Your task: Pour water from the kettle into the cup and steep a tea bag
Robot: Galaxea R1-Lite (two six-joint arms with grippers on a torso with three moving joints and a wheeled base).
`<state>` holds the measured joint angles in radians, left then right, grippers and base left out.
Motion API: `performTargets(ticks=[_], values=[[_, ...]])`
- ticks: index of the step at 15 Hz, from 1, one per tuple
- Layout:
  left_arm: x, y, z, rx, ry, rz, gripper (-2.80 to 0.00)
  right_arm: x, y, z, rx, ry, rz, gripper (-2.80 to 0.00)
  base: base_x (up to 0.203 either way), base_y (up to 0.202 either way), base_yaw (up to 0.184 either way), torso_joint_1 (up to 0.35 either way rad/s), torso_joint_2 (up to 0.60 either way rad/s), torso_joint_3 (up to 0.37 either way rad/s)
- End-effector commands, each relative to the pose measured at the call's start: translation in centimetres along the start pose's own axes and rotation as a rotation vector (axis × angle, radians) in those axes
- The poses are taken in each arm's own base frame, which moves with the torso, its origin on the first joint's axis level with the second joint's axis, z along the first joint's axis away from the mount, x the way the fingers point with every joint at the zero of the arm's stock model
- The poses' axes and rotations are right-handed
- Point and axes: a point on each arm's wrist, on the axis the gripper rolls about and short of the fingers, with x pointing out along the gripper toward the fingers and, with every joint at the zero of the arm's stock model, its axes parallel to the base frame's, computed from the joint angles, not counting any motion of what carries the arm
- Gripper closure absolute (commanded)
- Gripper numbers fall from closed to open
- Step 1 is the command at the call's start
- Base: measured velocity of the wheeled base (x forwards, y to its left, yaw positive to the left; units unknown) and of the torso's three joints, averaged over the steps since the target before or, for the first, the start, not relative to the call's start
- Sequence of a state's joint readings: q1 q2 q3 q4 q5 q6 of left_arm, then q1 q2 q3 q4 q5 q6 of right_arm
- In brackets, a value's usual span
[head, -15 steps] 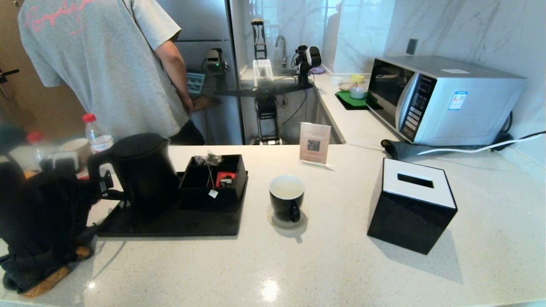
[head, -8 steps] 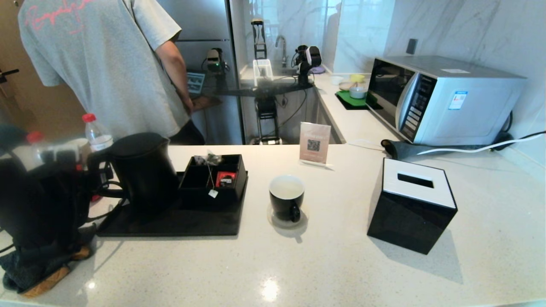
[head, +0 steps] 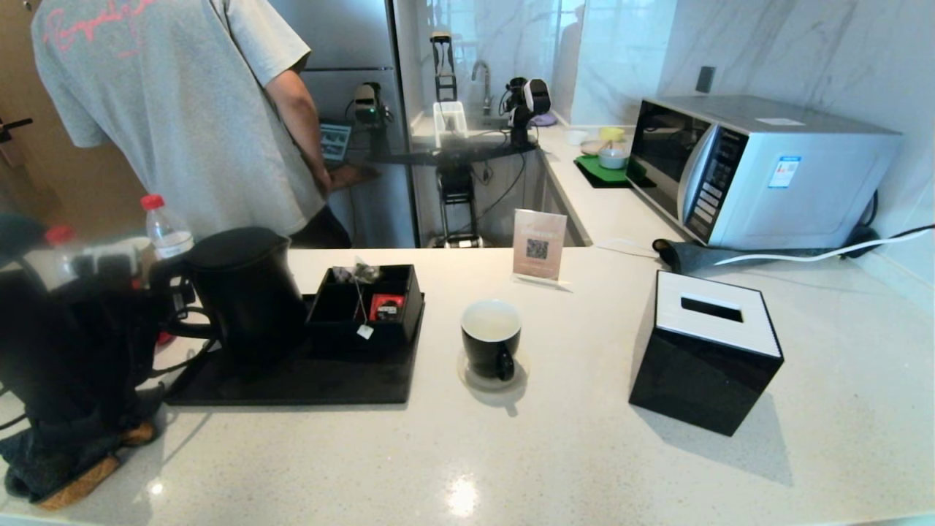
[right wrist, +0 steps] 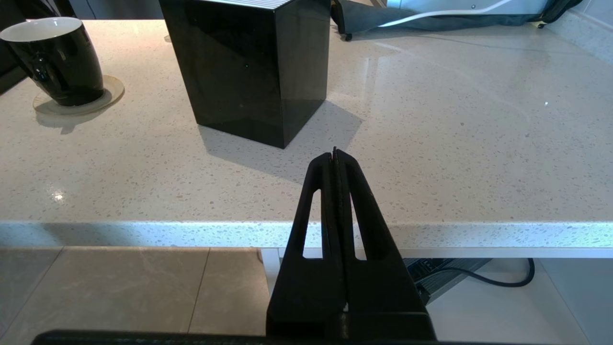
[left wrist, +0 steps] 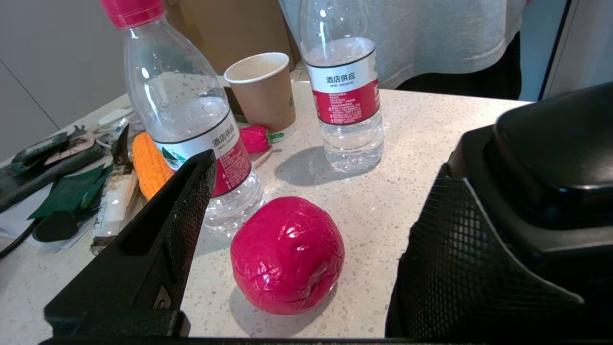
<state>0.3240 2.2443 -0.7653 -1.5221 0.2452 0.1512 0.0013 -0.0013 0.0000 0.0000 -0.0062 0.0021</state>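
The pale bench [head: 584,453] carries a black tray [head: 307,380], and on it the kettle [head: 245,288] stands upright beside a compartment box where the tea bag [head: 358,281] lies. The left gripper [left wrist: 306,225] is at the kettle's handle side – jaws released, wide apart. The cup [head: 491,337] sits on a coaster, empty. The right gripper [right wrist: 335,158] hangs off the bench edge – jaws clenched on nothing.
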Motion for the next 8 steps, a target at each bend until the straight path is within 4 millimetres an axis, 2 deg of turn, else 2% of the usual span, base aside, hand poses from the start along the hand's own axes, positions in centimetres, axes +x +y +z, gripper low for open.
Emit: performTargets(ticks=[1,8], values=[[-0.01,0.07,0.49,-0.011,-0.046,0.008,-2.8,0.01,0.0,0.0,0.001,0.001,-0.001,0.0,0.0,0.0,0.0,0.0,0.0,0.0],[0.58,-0.09,0.94,-0.009,-0.079,-0.019,-2.8,0.01,0.0,0.0,0.001,0.001,-0.001,0.0,0.0,0.0,0.0,0.0,0.0,0.0]])
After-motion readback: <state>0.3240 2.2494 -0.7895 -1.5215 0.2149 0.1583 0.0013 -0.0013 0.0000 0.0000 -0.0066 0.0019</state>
